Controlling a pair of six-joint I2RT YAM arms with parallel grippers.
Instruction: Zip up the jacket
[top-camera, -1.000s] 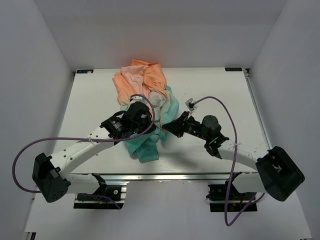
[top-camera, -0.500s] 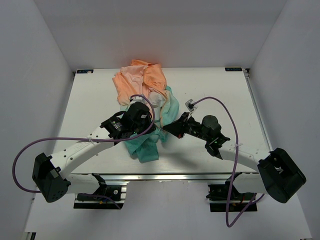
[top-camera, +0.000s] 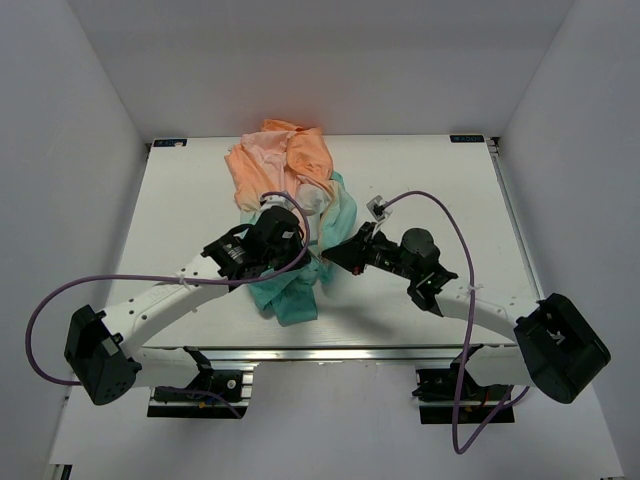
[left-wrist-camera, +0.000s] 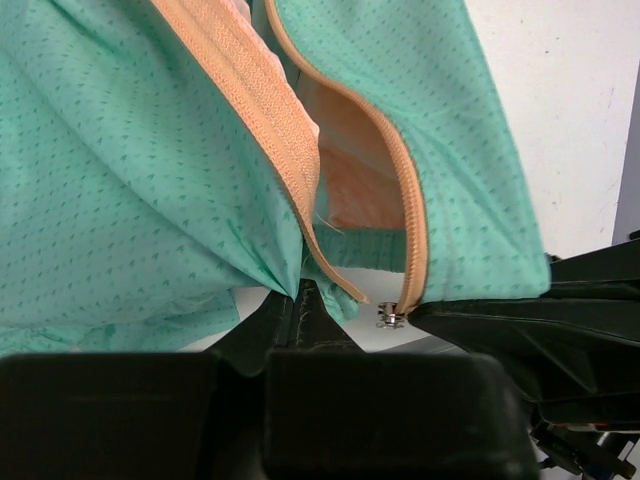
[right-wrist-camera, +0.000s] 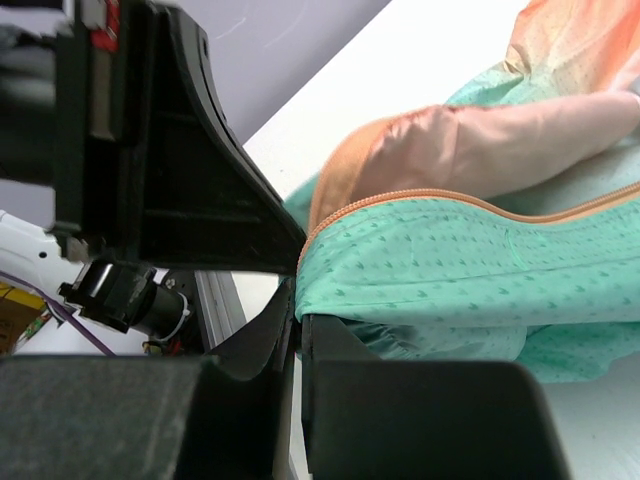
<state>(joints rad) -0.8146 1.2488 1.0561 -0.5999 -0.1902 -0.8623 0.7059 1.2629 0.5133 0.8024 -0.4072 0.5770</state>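
Near the middle of the white table the jacket lies bunched, its orange part toward the far edge and its teal hem toward the arms. Its orange zipper is open: in the left wrist view the two tapes run down side by side with a gap of peach lining between them, and they come close only at the hem. The small metal slider sits at the very bottom of one tape, and the end of the other tape is not in it.

The left gripper is pinched tight on the lower end of the free tape. The right gripper is closed on the hem edge just beside the slider, and the two fingertip pairs nearly meet.

By my reading nothing is zipped yet. Both halves are gripped and brought near, but the free end must be seated in the slider, and then the slider drawn up the whole front
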